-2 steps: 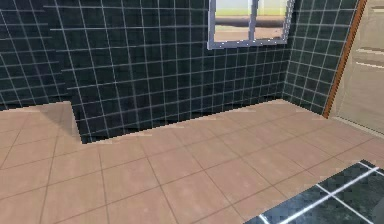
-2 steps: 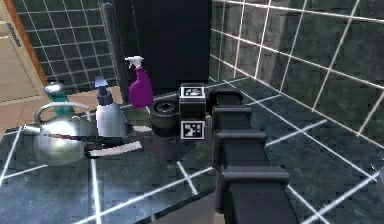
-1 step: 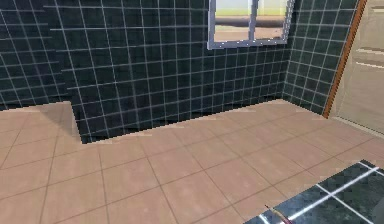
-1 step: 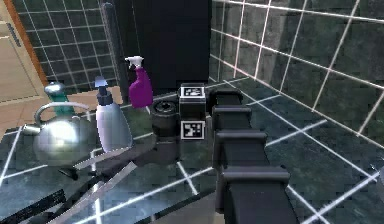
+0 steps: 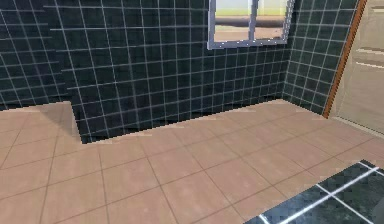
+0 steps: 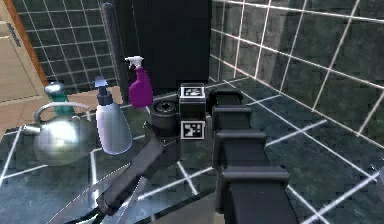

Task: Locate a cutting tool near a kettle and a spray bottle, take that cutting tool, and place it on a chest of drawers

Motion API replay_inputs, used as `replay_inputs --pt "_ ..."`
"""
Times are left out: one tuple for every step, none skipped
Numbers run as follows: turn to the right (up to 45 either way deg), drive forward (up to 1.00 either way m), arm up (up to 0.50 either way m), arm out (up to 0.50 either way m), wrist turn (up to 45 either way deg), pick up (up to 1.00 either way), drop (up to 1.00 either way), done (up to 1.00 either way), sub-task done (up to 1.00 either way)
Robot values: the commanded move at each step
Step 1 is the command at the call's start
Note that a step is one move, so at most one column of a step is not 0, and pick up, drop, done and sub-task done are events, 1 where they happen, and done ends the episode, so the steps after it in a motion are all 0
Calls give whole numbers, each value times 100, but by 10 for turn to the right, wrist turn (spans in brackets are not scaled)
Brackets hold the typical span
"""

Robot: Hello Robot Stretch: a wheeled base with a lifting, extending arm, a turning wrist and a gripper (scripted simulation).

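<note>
Steel kettle (image 6: 60, 135), spray bottle (image 6: 112, 122) at 9 o'clock of my pincer (image 6: 157, 130) | step — grasping knife (image 6: 135, 178) at 7 | grip: I cannot tell | next — lift, seek drawers

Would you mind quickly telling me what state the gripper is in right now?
Gripper: state cannot be told; it shows near the kettle and the white spray bottle, and whether it holds anything cannot be told either.

Magenta spray bottle (image 6: 139, 90); silver kettle (image 6: 60, 140); dark-tiled walls (image 5: 140, 60) (pale grout grid); tan floor tiles (image 5: 150, 175); cream door (image 5: 362, 70).
</note>
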Motion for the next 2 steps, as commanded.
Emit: replay_inputs --pt "0 0 0 -12 0 0 0 0 0" --pt "-450 0 0 0 0 0 0 0 0"
